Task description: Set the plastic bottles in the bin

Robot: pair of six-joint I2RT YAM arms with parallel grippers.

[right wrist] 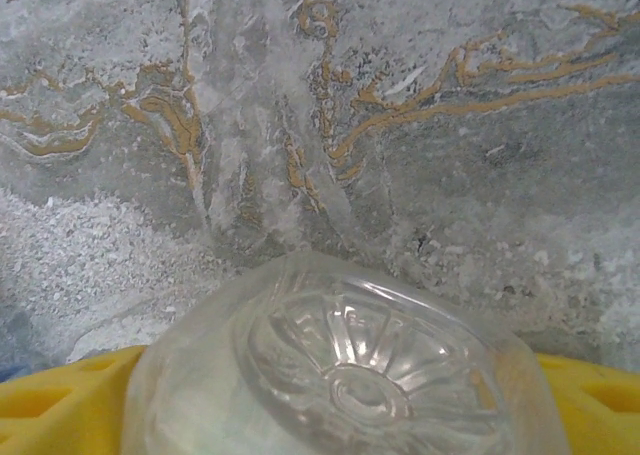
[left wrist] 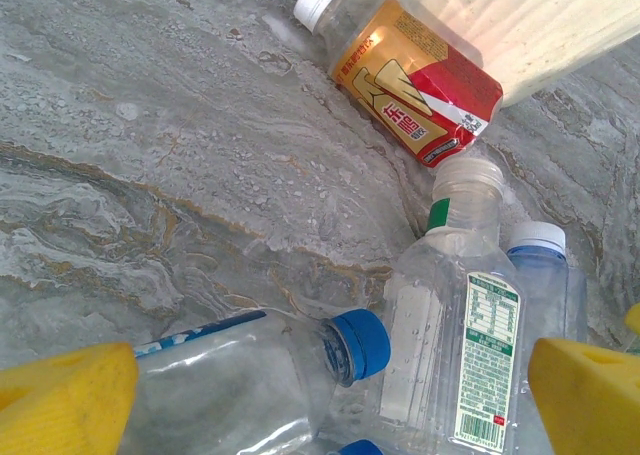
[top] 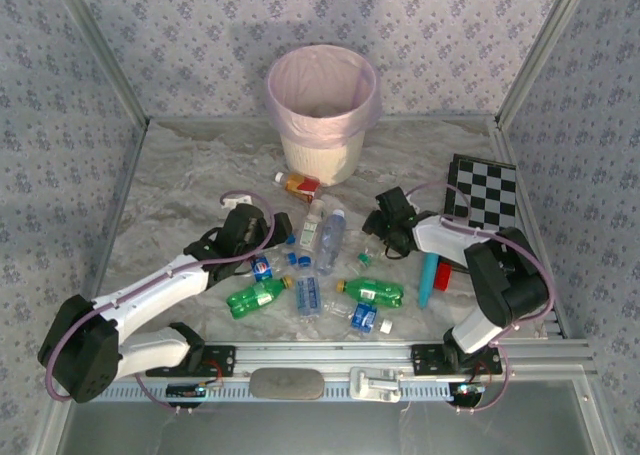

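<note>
Reading Chinese characters on orange-red label of white-capped bottle (left wrist: 415, 80) lying just beside bin (left wrist: 540, 25); spotting white label with green print and barcode on clear bottle (left wrist: 460, 345)

Holding left gripper (left wrist: 325, 400) wide open, grasping nothing

Seeing, from right wrist, ribbed bottle base (right wrist: 345, 370) sitting between right gripper (right wrist: 330, 410) fingers (right wrist: 60, 405); cannot tell whether clamped

Adding, from top view, green bottles (top: 258, 296) lying near arm bases (top: 190, 360)

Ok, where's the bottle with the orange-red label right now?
Top view: the orange-red labelled bottle lies at the foot of the bin, slightly left of centre, just beyond a clear bottle.
</note>
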